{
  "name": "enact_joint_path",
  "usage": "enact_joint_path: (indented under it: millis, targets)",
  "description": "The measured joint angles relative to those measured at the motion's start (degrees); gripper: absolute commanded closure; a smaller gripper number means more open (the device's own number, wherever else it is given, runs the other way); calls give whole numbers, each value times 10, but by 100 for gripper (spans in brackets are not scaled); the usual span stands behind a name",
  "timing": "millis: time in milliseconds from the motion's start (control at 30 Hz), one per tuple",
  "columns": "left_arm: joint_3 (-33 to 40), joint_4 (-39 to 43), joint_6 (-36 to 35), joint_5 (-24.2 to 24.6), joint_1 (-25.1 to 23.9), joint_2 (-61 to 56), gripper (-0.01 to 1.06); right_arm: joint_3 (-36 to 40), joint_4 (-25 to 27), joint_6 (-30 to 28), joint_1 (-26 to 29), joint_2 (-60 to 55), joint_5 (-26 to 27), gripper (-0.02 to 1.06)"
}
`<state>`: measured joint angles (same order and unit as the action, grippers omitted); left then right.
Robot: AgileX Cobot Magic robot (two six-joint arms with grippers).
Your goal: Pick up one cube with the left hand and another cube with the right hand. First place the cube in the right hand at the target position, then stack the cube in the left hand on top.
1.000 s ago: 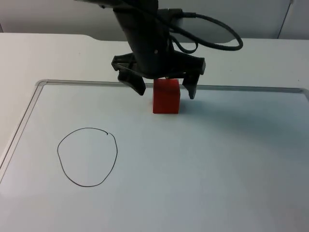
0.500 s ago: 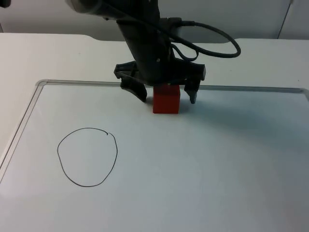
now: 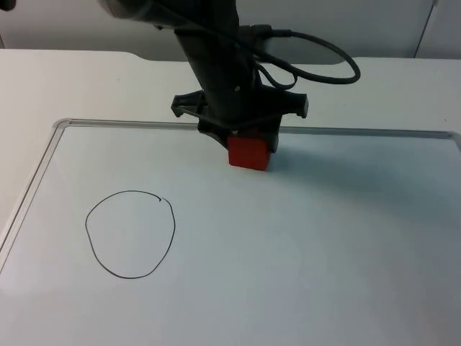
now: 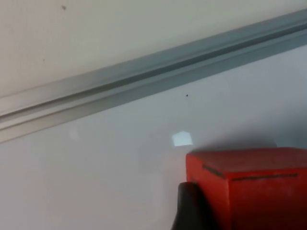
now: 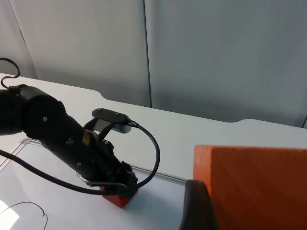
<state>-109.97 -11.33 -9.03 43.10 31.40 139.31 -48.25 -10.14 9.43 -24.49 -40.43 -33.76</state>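
Left gripper point(image 3: 248, 144) down at upper centre of the top view, fingers closed tight against the sides of the red cube point(image 3: 248, 153) on the whiteboard point(image 3: 288, 245), just below its top frame. Drawn circle point(image 3: 130, 233) at lower left, well apart. Right gripper point(image 5: 201, 211) raised, fingers clamped on an orange cube point(image 5: 254, 187).

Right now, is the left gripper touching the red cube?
Touching: in the top view the left gripper has closed onto the red cube; the left wrist view shows a fingertip against it.
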Motion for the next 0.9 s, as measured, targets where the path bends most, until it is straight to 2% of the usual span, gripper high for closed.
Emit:
enact_joint_path:
  millis: [33, 167, 400, 533, 667, 900]
  targets:
    - [0, 0, 0, 0, 0, 0, 105, 0, 0, 0, 0, 0, 0, 105]
    - [-4, 0, 7, 11, 0, -13, 105, 0, 0, 0, 0, 0, 0, 105]
    - [-15, 9, 28, 61, 1, -88, 105, 0, 0, 0, 0, 0, 4, 105]
    - [-15, 44, 29, 89, 7, -133, 105, 0, 0, 0, 0, 0, 10, 105]
    - [-15, 94, 30, 141, 22, -198, 105, 0, 0, 0, 0, 0, 12, 105]
    - [-15, 133, 36, 169, 25, -273, 105, 0, 0, 1, 0, 0, 14, 105]
